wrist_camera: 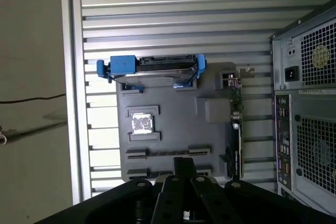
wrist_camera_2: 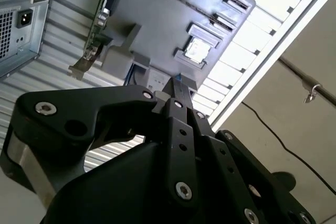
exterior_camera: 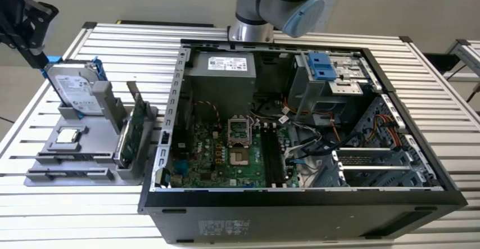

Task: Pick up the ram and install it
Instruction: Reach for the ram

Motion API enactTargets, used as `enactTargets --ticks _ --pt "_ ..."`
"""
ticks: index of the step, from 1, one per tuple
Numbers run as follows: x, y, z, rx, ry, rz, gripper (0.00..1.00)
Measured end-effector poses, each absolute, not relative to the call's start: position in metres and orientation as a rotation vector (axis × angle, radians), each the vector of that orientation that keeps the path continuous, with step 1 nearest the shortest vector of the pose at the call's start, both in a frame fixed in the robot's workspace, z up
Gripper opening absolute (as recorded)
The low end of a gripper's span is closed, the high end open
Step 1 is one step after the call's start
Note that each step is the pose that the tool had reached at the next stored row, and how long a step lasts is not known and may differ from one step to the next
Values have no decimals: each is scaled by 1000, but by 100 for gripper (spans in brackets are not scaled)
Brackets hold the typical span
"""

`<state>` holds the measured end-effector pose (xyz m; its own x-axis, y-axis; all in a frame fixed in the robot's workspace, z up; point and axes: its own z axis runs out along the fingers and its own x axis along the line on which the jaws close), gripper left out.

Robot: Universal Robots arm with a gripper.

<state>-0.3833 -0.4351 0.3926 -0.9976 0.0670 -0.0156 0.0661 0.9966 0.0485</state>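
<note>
The gripper [exterior_camera: 31,46] hangs clenched, and in both wrist views its fingertips [wrist_camera: 184,165] meet in one dark block. In the exterior view it sits high over the table's [exterior_camera: 442,120] corner, on the exterior view's left. Nearest below it stands the hard drive [exterior_camera: 75,89], upright on edge in a blue bracket at the near end of a grey tray [wrist_camera: 173,124]. Past the drive, a square chip [wrist_camera: 143,123] lies flat in its own frame on the tray. Beyond the chip come two rows of narrow slotted holders. A thin dark strip in the outer row, the one farthest from the drive, seems to be the ram [exterior_camera: 71,173]. It stands on edge in its holders, well apart from the gripper, though the first wrist view hides its middle behind the fingertips. Along the tray's side toward the case, a green card [exterior_camera: 134,131] stands upright, its metal bracket showing in the second wrist view. Farther off lies the open case [exterior_camera: 420,164], with the motherboard [exterior_camera: 225,153] flat inside it. The arm's [exterior_camera: 277,1] base rises behind the case.
</note>
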Motion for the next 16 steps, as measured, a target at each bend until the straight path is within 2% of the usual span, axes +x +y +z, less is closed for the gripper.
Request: enactTargets --ticks 16 --pt "-378 -449 393 104 3122 75 0"
